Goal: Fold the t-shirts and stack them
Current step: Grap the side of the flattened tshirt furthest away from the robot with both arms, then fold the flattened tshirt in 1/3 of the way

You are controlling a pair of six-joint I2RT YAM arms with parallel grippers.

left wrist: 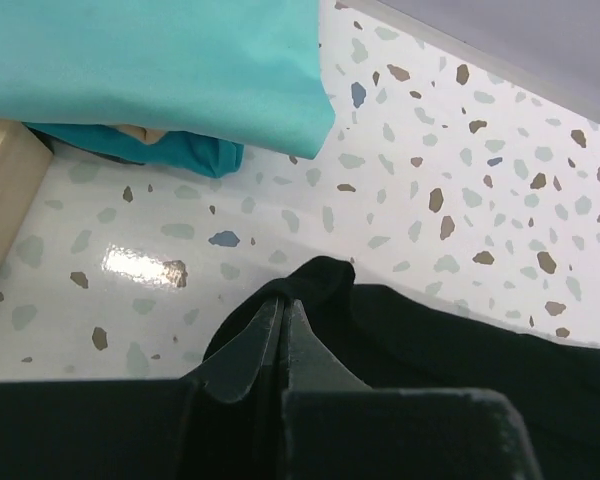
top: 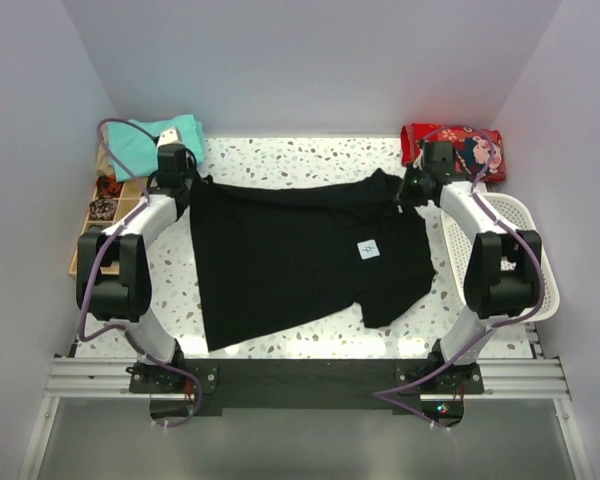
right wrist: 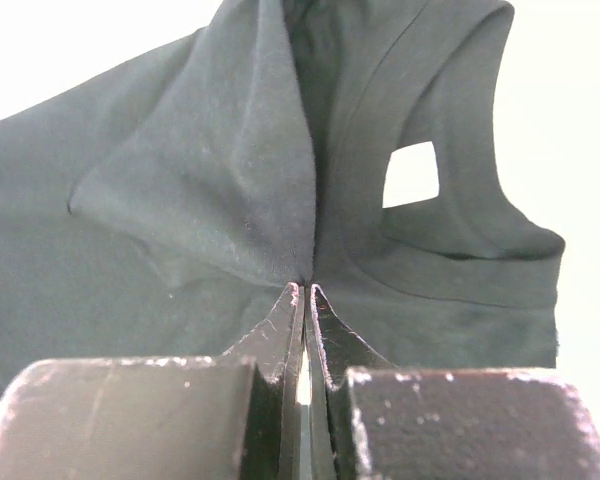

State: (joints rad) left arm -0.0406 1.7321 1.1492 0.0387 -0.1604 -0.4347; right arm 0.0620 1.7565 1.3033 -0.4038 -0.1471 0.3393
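Note:
The black t-shirt (top: 290,255) lies spread across the speckled table, its small white square patch (top: 368,249) near the right side. My left gripper (top: 185,185) is shut on the shirt's far left corner; in the left wrist view the black cloth (left wrist: 325,285) bunches at the closed fingertips (left wrist: 283,305). My right gripper (top: 410,188) is shut on the shirt's far right edge, and the cloth (right wrist: 230,190) rises in a fold from the pinched tips (right wrist: 305,290). Folded teal t-shirts (top: 175,132) sit at the back left, also in the left wrist view (left wrist: 150,60).
A wooden tray (top: 105,210) with small items stands at the left edge. A white plastic basket (top: 520,250) stands at the right. A red patterned cloth (top: 455,145) lies at the back right corner. Walls enclose the table on three sides.

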